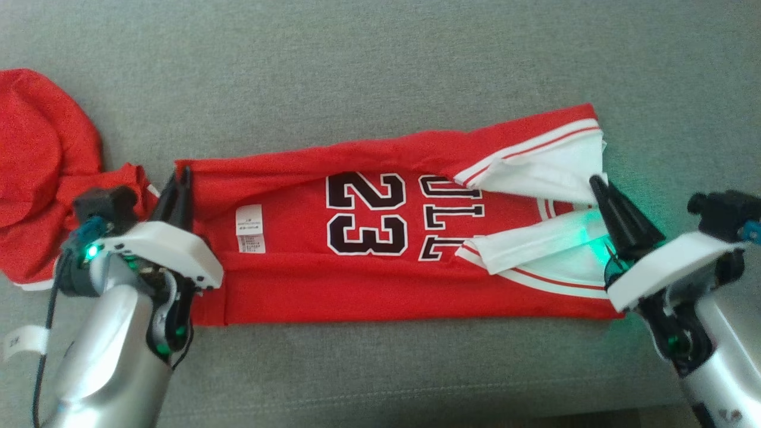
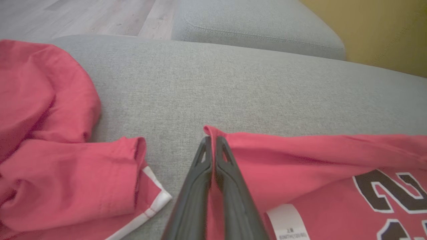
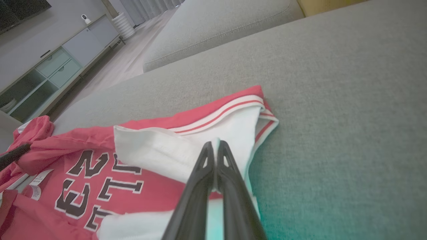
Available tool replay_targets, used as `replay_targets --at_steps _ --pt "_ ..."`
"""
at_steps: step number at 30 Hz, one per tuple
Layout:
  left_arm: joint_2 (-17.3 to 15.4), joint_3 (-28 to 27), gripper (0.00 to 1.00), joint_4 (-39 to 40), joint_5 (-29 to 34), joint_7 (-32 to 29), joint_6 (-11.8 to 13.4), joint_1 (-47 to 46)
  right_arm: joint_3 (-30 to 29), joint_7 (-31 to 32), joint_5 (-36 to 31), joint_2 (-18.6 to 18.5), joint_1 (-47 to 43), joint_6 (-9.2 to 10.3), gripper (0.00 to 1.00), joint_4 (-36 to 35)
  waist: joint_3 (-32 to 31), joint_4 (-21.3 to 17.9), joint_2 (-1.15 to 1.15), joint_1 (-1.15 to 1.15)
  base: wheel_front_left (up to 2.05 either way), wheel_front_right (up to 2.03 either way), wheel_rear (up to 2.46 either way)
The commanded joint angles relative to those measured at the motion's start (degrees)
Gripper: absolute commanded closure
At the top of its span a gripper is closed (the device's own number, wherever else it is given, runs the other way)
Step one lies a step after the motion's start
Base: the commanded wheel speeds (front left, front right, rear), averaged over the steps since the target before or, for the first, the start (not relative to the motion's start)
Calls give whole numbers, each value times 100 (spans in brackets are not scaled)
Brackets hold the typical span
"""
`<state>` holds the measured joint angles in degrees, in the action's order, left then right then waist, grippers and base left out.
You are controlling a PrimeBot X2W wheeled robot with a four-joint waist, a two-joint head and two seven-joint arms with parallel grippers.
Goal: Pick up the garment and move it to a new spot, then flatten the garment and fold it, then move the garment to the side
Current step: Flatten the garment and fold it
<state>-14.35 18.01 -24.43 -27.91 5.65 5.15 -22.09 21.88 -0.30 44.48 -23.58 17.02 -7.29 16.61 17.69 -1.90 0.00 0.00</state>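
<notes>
The jersey (image 1: pixel 380 285) lay across the grey cushion (image 1: pixel 380 59). White folds partly covered its lettering, and the print on its label (image 1: pixel 250 229) was too small to read. The left wrist view showed the white hem of another red garment (image 2: pixel 50 150) at the left. The left gripper (image 1: pixel 181 175) was pinched shut on the jersey's far left corner. The right gripper (image 1: pixel 597 181) was pinched shut on a white fold at its right end.
</notes>
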Motion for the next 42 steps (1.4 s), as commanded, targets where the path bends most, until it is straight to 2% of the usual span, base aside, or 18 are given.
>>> replay_targets --at_steps 1,6,15,16,18,19,20,21,24,31,32,33,34,36,42 --pt "-227 -239 100 223 -12 24 41 -79 -12 5 -60 -43 -97 -20 100 -212 -15 -12 0 0 0 0 0" --pt "-330 -317 100 462 -87 -6 99 138 -294 202 -231 170 -590 -20 100 -449 -91 -42 0 0 0 0 0" --pt "-297 -421 100 606 -340 -118 227 639 -665 550 -586 531 -1275 -20 100 -795 -227 -112 0 0 0 0 0" --pt "-286 -434 96 617 -388 -143 231 704 -692 599 -599 574 -1337 -20 100 -830 -237 -114 0 0 0 0 0" --pt "-265 -448 76 622 -465 -201 244 825 -732 683 -644 634 -1439 -20 100 -904 -254 -110 0 0 0 0 0" --pt "-249 -466 60 620 -497 -205 271 877 -770 714 -660 668 -1490 -20 87 -929 -261 -106 0 0 0 0 0" --pt "-241 -485 0 609 -515 -195 298 920 -805 747 -685 699 -1537 -20 67 -955 -267 -103 0 0 0 0 0" --pt "-235 -492 0 593 -518 -181 324 956 -847 764 -713 734 -1578 -20 0 -985 -273 -98 0 0 0 0 0" --pt "-216 -496 0 568 -482 -62 397 1045 -968 756 -860 837 -1681 -20 0 -1112 -302 -94 0 0 0 0 0" --pt "-217 -462 0 918 51 588 950 1341 -1471 260 -1700 1164 -1843 -20 0 -1766 -452 -141 0 0 0 0 0" --pt "-217 -462 0 918 51 588 950 1341 -1471 260 -1700 1164 -1843 -20 0 -1766 -452 -141 0 0 0 0 0" --pt "-222 -457 0 1024 131 653 1019 1381 -1555 196 -1833 1207 -1849 -20 0 -1871 -476 -148 0 0 0 0 0" --pt "-223 -435 0 1271 323 747 1191 1455 -1678 113 -2044 1287 -1849 -20 0 -2070 -529 -152 0 0 0 0 0" --pt "-212 -411 0 1559 474 807 1318 1517 -1770 57 -2236 1361 -1837 -20 0 -2273 -581 -149 0 0 0 0 0" --pt "-214 -197 0 2310 842 854 1492 1660 -1904 162 -2623 1510 -1852 -20 0 -2652 -739 -140 0 0 0 0 0"
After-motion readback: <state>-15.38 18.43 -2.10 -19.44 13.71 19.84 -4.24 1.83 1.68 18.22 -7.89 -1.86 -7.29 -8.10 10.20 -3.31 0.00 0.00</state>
